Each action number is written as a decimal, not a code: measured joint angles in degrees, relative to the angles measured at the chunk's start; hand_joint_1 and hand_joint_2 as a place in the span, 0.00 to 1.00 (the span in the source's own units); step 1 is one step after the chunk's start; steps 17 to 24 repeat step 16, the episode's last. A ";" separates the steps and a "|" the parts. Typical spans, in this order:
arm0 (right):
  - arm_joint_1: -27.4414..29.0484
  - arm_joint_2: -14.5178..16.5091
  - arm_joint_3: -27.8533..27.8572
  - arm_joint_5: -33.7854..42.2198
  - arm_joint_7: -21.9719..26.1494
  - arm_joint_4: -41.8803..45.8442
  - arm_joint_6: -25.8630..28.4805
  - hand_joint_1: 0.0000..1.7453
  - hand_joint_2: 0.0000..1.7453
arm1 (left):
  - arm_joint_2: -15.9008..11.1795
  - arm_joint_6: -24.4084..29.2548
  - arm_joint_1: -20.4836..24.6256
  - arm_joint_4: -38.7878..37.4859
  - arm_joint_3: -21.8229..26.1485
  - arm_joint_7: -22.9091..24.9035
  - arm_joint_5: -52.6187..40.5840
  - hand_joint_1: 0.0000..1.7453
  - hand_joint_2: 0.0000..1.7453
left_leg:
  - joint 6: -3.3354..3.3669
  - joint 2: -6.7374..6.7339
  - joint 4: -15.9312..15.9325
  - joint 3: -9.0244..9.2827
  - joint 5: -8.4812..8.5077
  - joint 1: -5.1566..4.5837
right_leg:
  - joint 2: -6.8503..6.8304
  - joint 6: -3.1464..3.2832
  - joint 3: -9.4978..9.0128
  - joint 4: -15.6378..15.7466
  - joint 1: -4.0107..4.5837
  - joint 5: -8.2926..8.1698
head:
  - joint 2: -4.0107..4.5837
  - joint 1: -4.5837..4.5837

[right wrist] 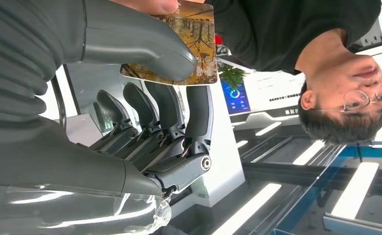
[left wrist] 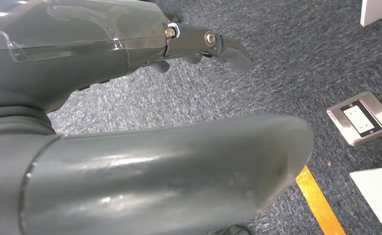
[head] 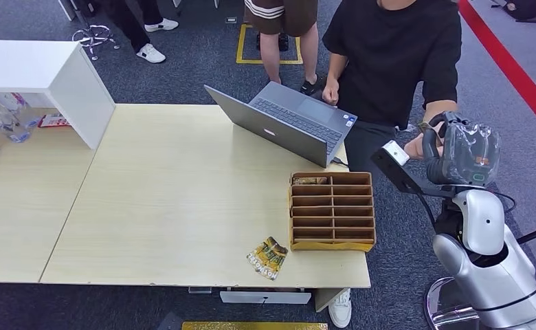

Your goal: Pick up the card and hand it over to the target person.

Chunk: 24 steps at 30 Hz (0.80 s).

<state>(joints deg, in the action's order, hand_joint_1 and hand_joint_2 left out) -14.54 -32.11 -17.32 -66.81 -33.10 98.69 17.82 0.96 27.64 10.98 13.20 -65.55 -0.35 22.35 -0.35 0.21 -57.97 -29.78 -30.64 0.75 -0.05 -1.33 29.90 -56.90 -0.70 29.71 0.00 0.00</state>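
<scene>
Right hand (right wrist: 145, 98) is pinching the card (right wrist: 189, 44) at the person's fingers (right wrist: 150, 5) (handover step); next needs releasing.

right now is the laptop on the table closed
No, the laptop stands open on the table, with its keyboard facing the person in the black shirt.

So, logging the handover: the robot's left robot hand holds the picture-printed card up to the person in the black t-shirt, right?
Not quite: it is the right robot hand holding the picture-printed card up to the person in the black t-shirt, per the right wrist view.
</scene>
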 joint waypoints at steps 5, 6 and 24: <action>0.80 -0.68 0.33 -3.23 -0.27 -3.34 -1.05 0.83 1.00 | 0.13 -0.21 0.26 -0.02 -0.22 0.27 -0.39 0.00 0.00 | 0.01 0.03 0.03 0.02 0.02 0.02 | -0.04 0.00 -0.05 0.05 0.02 -0.02 | 0.00 0.00; 1.08 -0.79 0.32 -3.76 -0.20 -3.89 -1.21 0.83 1.00 | 0.13 -0.21 0.26 -0.03 -0.21 0.30 -0.43 0.00 0.00 | 0.01 0.06 0.03 0.02 0.03 0.02 | -0.06 0.00 -0.06 0.06 0.02 -0.02 | 0.00 0.00; 2.96 0.03 0.03 -5.95 -0.77 -6.18 -6.38 0.00 1.00 | -0.01 -0.18 0.10 -0.04 0.19 0.49 -0.63 0.00 0.00 | 0.01 0.09 0.09 0.06 0.06 0.02 | -0.09 0.01 -0.10 0.13 0.02 -0.05 | 0.00 0.00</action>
